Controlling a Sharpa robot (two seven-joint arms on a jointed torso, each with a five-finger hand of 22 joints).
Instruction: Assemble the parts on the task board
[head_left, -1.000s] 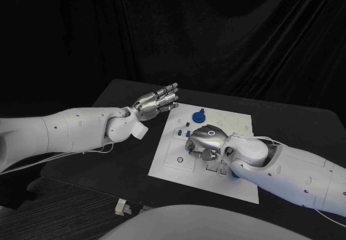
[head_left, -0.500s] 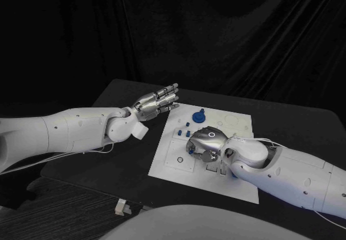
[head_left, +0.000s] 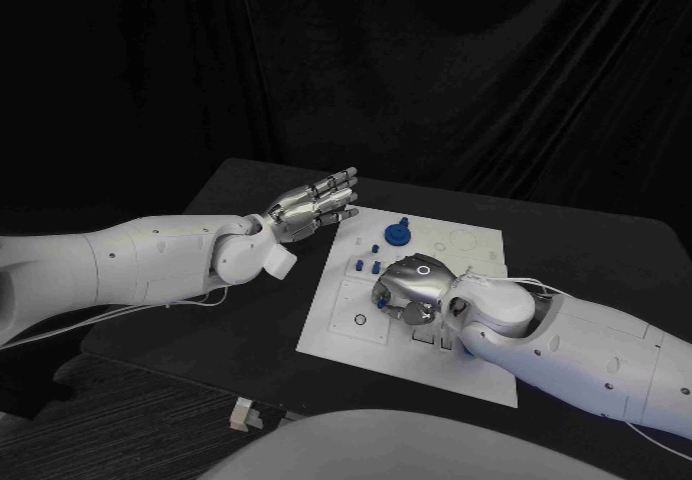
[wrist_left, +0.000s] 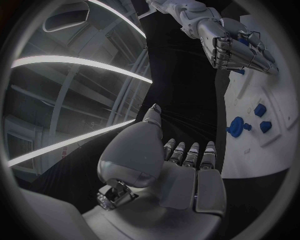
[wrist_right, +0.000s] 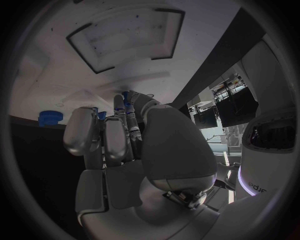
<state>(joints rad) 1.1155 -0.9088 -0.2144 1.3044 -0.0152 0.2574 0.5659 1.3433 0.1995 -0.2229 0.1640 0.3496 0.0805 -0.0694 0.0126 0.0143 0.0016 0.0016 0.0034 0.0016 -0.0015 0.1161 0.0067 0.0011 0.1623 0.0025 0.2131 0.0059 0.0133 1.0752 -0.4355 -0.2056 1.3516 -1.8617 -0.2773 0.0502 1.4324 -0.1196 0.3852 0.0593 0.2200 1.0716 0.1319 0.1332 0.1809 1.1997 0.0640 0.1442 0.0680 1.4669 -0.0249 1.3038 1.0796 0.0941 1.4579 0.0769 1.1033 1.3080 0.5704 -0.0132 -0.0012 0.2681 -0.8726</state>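
Note:
The white task board (head_left: 346, 335) lies mid-table. My right hand (head_left: 411, 285) hovers over its middle with the fingers curled down. Blue shows between its fingertips (wrist_right: 127, 100), so it grips a small blue part (wrist_left: 241, 43). A round blue part with a knob (head_left: 397, 235) sits near the board's far edge and also appears in the wrist views (wrist_left: 236, 126) (wrist_right: 50, 117). Three small blue parts (head_left: 361, 266) lie beside the right hand. My left hand (head_left: 310, 205) hovers above the table beyond the board's far left corner, its fingers straight and holding nothing.
The black table (head_left: 216, 300) stretches left of the board under my left forearm. A small white block (head_left: 245, 412) sits off the table's near edge. The board carries a rectangular recess (wrist_right: 125, 35) and a small ring mark (head_left: 359, 320).
The right forearm has shifted slightly while its hand stays over the same spot of the board. The left arm has not moved.

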